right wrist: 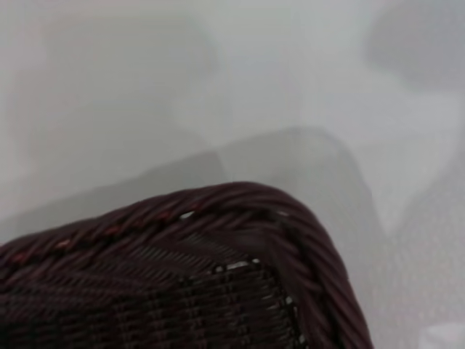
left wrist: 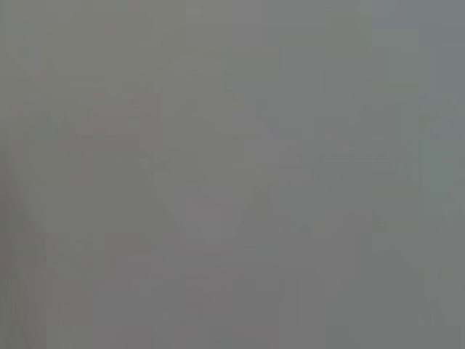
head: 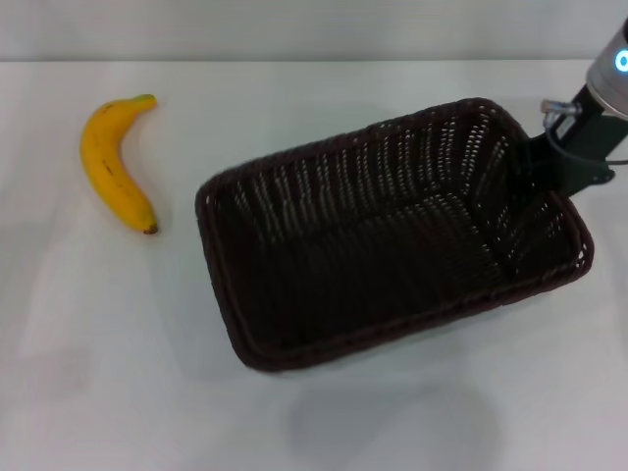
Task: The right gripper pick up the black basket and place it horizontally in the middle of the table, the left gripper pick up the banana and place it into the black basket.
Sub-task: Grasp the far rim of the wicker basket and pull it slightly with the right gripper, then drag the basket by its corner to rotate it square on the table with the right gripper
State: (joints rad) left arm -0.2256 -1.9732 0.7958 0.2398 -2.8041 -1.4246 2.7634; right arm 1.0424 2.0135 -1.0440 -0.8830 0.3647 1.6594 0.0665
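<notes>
The black basket (head: 294,159) is tilted, empty, in the middle-right of the head view, with a separate shadow on the white table (head: 98,343) in front of it. My right gripper (head: 532,162) grips the basket's far right rim and is shut on it. The right wrist view shows a braided corner of the basket (right wrist: 240,200) above the table (right wrist: 218,73). The banana (head: 113,167) lies on the table at the far left, apart from the basket, stem end pointing away. The left gripper is out of view; the left wrist view shows only a plain grey surface.
The table's far edge runs along the top of the head view. Bare tabletop lies between the banana and the basket and along the front. The right arm's grey wrist (head: 610,74) comes in at the top right corner.
</notes>
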